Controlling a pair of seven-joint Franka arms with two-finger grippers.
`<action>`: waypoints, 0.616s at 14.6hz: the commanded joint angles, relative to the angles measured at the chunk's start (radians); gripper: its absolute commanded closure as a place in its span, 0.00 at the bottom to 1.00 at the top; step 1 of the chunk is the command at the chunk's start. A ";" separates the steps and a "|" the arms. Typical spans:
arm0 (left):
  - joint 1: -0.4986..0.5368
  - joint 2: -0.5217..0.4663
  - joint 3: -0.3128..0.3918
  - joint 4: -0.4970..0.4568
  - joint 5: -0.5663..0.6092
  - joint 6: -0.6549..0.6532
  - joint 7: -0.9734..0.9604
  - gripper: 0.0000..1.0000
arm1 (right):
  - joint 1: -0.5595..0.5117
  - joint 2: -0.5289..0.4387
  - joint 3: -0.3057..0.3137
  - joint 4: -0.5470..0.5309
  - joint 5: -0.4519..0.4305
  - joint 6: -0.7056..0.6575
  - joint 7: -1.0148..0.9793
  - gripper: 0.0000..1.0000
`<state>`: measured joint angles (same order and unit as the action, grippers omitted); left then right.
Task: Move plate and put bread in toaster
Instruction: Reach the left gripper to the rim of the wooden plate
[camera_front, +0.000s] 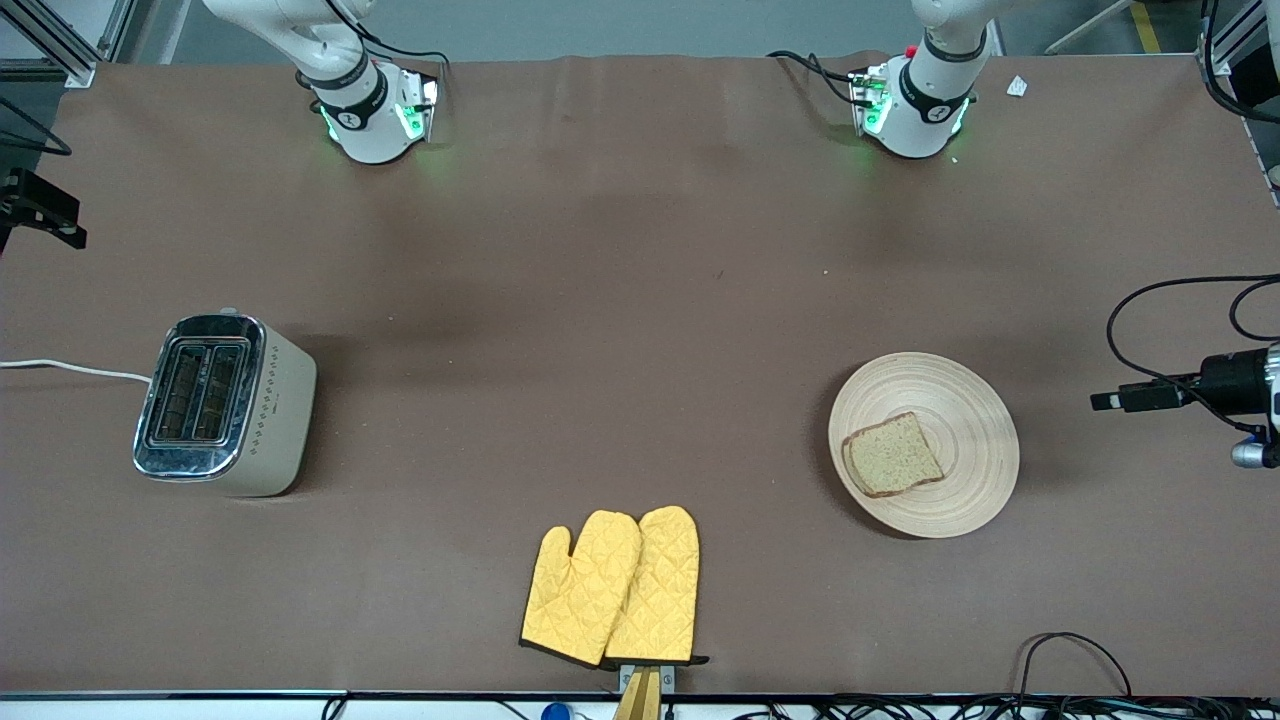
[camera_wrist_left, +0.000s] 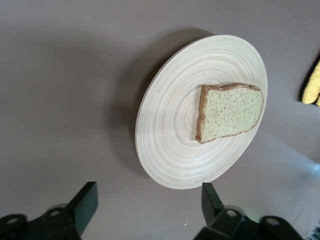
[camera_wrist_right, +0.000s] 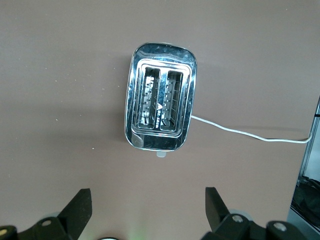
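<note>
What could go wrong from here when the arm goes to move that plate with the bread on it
The bread lies loose and off-centre on the plate, so a tilt while lifting could slide it off. The plate is shallow and flat on the table, so the open left gripper beside it may slip off the thin rim. The toaster slots are narrow, so a skewed slice could catch on the chrome top. The right gripper hangs open above the toaster.
</note>
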<state>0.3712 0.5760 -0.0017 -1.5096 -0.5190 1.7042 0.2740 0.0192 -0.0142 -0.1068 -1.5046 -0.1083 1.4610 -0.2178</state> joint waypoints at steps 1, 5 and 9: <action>0.040 0.092 -0.009 0.034 -0.134 -0.005 0.040 0.12 | -0.015 0.003 0.002 0.000 0.033 -0.010 0.059 0.00; 0.045 0.182 -0.009 0.035 -0.208 0.031 0.096 0.28 | -0.033 0.002 0.006 0.001 0.078 -0.030 0.140 0.00; 0.046 0.238 -0.009 0.035 -0.260 0.083 0.155 0.38 | -0.031 -0.001 0.009 0.001 0.081 -0.039 0.141 0.00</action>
<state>0.4115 0.7866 -0.0032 -1.5000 -0.7539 1.7687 0.4131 -0.0021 -0.0085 -0.1089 -1.5047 -0.0448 1.4361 -0.0893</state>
